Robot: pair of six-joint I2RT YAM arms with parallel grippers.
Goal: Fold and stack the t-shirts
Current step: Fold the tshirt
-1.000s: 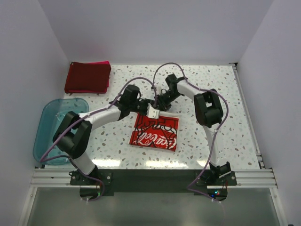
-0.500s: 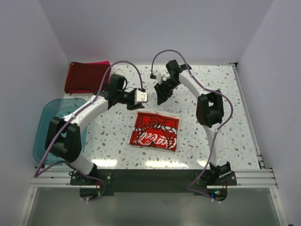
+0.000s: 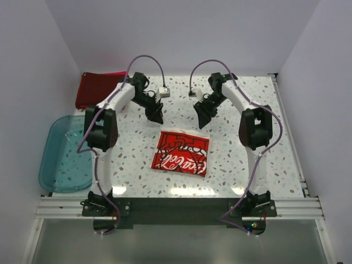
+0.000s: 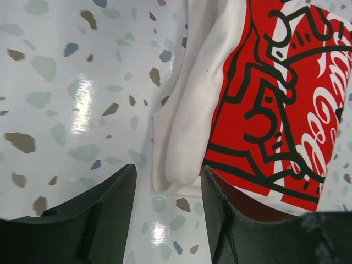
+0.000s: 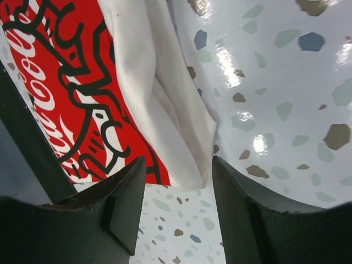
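Status: print shirt lies folded to a compact rectangle, centre of the table, red panel and white script up. Dark red shirt sits folded in the upper left corner on a pink one, of which only a thin edge shows. Judged: folding looks done; what is left is carrying the print shirt to that pile.

Tools: left gripper and right gripper hang just past the shirt's upper edge, one over each upper corner, apart from the cloth. Both wrist views show fingers spread with nothing between them.

Edges: each wrist view shows a white folded hem along the side of the red panel. It is layered and a little loose at the corner, so a pinch there may catch only the top layer.

Room: bare speckled top to the right and below the shirt. Tub fills the left edge. The left arm's own links stand between shirt and pile, and the walls are close behind the pile.
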